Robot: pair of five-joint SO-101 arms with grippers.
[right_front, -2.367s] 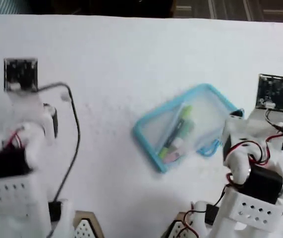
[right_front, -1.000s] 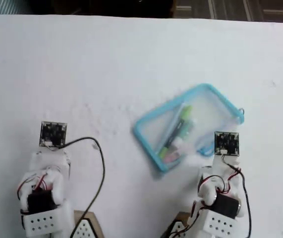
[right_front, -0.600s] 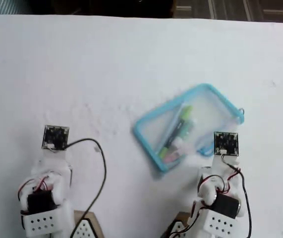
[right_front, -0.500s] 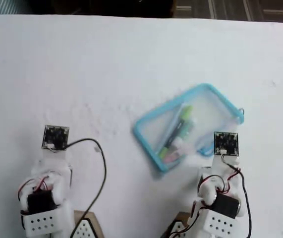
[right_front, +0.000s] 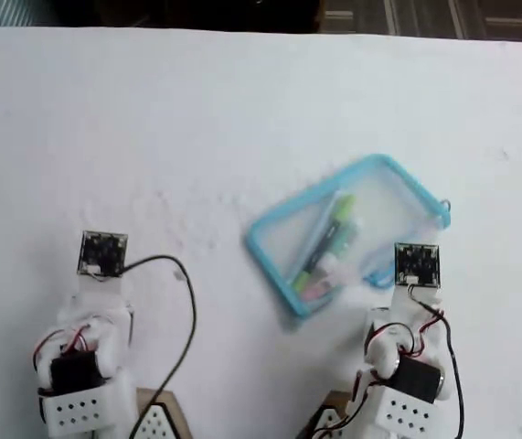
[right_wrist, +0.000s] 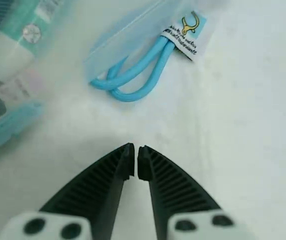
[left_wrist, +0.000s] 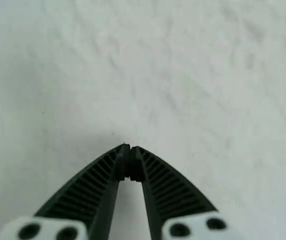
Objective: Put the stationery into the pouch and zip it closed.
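A clear pouch with a light-blue zip border (right_front: 347, 232) lies tilted on the white table, right of centre. Inside it I see a green pen (right_front: 335, 229) and other stationery with pink ends (right_front: 314, 288). Its blue loop strap (right_wrist: 138, 67) lies on the table beside the pouch edge (right_wrist: 7, 125). My right gripper (right_wrist: 135, 162) is shut with nothing in it, close to the strap and pouch. The right arm (right_front: 407, 357) is folded back at the near edge. My left gripper (left_wrist: 130, 162) is shut over bare table, with the left arm (right_front: 87, 357) folded at the near left.
The white table (right_front: 197, 119) stretches wide around the pouch. Wooden arm bases (right_front: 155, 421) sit at the near edge. A black cable (right_front: 183, 311) loops beside the left arm.
Both arms have drawn back from the table's middle toward the near edge and folded up. Over the last half second nothing moves. The pouch lies in the same spot.
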